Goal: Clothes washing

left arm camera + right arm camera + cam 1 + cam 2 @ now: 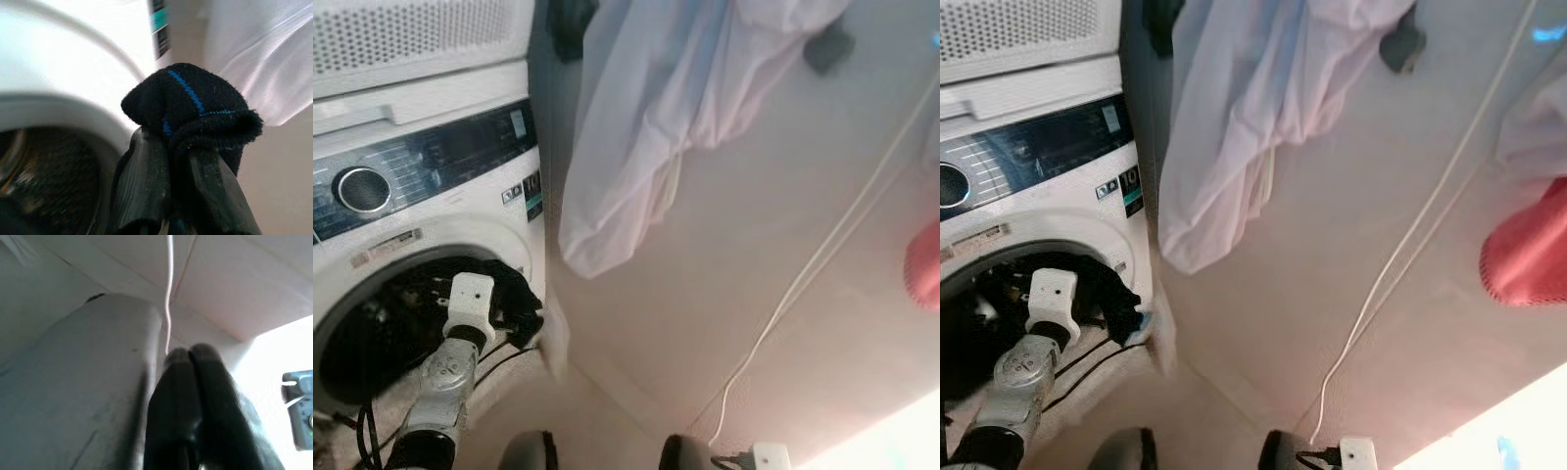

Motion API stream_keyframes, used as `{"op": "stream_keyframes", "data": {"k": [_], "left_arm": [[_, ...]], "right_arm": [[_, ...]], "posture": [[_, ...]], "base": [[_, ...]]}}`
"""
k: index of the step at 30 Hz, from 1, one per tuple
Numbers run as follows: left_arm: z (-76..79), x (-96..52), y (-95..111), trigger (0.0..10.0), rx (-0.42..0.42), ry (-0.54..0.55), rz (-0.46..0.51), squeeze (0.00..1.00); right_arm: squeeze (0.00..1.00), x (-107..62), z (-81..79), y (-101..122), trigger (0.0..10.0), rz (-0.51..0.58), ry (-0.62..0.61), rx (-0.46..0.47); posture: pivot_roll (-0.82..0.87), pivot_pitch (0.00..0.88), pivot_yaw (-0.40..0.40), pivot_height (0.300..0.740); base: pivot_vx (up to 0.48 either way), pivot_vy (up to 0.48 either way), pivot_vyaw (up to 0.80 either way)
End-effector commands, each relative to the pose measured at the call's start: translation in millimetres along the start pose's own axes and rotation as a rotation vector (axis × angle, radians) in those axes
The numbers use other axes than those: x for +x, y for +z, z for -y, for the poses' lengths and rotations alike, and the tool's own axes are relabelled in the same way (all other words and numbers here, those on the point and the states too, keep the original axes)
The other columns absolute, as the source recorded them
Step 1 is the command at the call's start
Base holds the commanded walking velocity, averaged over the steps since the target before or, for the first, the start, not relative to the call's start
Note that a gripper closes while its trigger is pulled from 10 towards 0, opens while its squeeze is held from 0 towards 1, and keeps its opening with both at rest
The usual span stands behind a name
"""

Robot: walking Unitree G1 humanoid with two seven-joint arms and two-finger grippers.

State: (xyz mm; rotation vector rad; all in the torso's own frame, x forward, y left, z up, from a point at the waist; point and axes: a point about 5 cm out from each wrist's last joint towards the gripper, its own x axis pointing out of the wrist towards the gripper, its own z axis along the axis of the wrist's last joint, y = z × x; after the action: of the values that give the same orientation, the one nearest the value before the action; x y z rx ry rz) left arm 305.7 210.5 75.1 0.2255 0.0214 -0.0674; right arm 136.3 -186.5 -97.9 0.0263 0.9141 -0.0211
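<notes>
Currently the left gripper [527, 323] sits at the right edge of the washing machine's [421, 196] open drum mouth [372, 323], fingers [142, 186] clamped tight on a black sock [193, 105] with a thin blue stripe. In the left wrist view the sock bunches over the fingertips, with the white door ring and the dark perforated drum to one side behind it. So the sock is in the air at the opening's right rim, just outside the drum, near the machine's front right corner. More dark laundry sits inside the drum, hard to make out. The machine's dark control panel with a round dial [362, 188] sits above the opening, and a white perforated appliance is stacked on top. Right of the machine, a pale lilac garment [646, 127] hangs down in front of the wall. A white cable [803, 284] runs diagonally down the wall behind the right gripper. Something red [1528, 250] shows at the far right edge. The right gripper [193, 357] has its fingers pressed together, tips touching, nothing between them, pointing toward that cable.
</notes>
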Motion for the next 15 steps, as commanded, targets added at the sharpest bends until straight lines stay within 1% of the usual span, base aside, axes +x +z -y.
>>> {"op": "stream_keyframes", "data": {"k": [1,10,12,14,15], "left_arm": [[3.3,1.6,2.0,10.0,0.015,-0.022,0.01,0.0],[6.2,1.1,-0.5,10.0,0.016,-0.043,0.001,0.0],[8.0,0.9,-4.0,10.0,0.032,-0.057,-0.029,0.0],[8.9,-0.8,-13.8,10.0,0.047,-0.06,-0.078,0.0],[8.9,-0.8,-13.8,10.0,0.047,-0.06,-0.078,0.0]], "right_arm": [[0.0,-0.8,-17.5,-9.4,10.0,-0.041,0.06,0.004],[0.0,-0.8,-17.5,-9.3,10.0,-0.04,0.06,0.005],[0.0,-0.8,-17.7,-9.3,10.0,-0.041,0.061,0.003],[0.0,-0.8,-17.9,-9.3,10.0,-0.04,0.061,0.003],[0.0,-0.8,-17.9,-9.3,10.0,-0.04,0.061,0.003]], "posture": [[0.2,0.0,-0.137,0.595],[0.2,0.0,-0.138,0.595],[0.2,0.0,-0.138,0.595],[0.2,0.0,-0.138,0.595],[0.2,0.0,-0.138,0.595]], "base": [[0.0,0.0,0.0],[0.0,0.0,0.0],[0.0,0.0,0.0],[0.0,0.0,0.0],[0.0,0.0,0.0]]}}
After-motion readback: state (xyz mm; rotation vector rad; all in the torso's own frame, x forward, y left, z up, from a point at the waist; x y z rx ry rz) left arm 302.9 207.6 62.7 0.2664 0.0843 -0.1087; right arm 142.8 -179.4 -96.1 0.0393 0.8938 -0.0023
